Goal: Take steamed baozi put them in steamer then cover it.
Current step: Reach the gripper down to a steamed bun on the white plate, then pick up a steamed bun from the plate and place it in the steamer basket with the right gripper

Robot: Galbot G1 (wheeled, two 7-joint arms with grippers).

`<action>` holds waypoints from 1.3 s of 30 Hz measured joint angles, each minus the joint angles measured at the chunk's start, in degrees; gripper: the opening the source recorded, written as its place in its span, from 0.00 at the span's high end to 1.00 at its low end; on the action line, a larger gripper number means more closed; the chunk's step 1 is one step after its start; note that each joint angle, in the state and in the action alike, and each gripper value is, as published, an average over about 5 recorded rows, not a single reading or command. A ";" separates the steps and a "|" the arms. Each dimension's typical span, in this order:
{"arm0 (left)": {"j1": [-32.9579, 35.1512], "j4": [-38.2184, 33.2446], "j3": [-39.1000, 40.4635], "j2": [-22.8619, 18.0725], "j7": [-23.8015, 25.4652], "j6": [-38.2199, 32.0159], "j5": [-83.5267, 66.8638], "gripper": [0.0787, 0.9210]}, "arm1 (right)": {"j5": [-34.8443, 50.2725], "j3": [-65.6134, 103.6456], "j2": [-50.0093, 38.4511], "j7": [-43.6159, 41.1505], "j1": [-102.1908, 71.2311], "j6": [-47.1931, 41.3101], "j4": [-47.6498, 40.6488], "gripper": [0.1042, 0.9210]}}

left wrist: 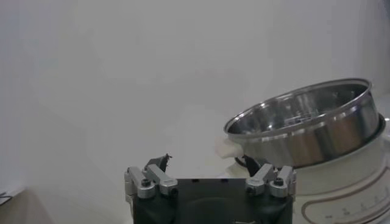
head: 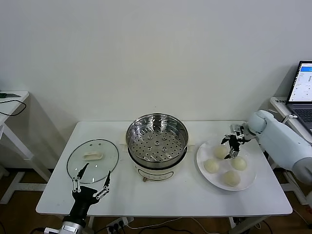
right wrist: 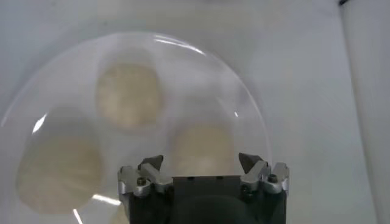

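Four cream-white baozi lie on a flat white plate at the right: one at the back, one at the left, one at the right, one in front. My right gripper is open and empty, just above the back baozi. In the right wrist view my right gripper straddles a baozi from above, with two more baozi beside it. The steel steamer stands uncovered at the table's middle, its perforated tray bare. My left gripper is open near the table's front left.
The glass lid with a cream handle lies flat left of the steamer, just beyond my left gripper. The steamer shows in the left wrist view. A laptop sits on a side table at the far right.
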 measured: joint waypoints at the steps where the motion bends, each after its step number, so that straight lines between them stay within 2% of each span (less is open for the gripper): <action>1: -0.01 0.03 0.03 0.00 -0.03 -0.01 0.00 0.12 | -0.49 -0.05 0.45 0.00 0.04 0.10 -0.50 0.12; 8: -0.06 0.19 0.32 -0.13 -0.14 -0.06 -0.01 0.12 | -2.82 -0.16 2.70 0.05 0.24 0.53 -2.93 0.14; 13: -0.01 0.19 0.39 -0.19 -0.23 -0.06 -0.01 0.12 | -3.49 -0.40 3.30 0.05 0.70 0.81 -3.40 0.25; 19: 0.12 -0.10 0.41 -0.34 -0.33 0.02 -0.02 0.12 | -3.09 -1.41 2.88 -0.13 1.85 1.70 -2.32 0.28; 30: 0.12 -0.87 0.64 -0.11 -0.43 0.13 -0.07 0.12 | -0.14 -9.11 -0.12 -0.52 11.98 11.25 9.23 0.27; 39: 0.22 -1.26 1.27 0.09 -0.52 0.21 -0.22 0.12 | -0.46 -16.95 3.41 -0.39 23.38 23.78 18.31 0.27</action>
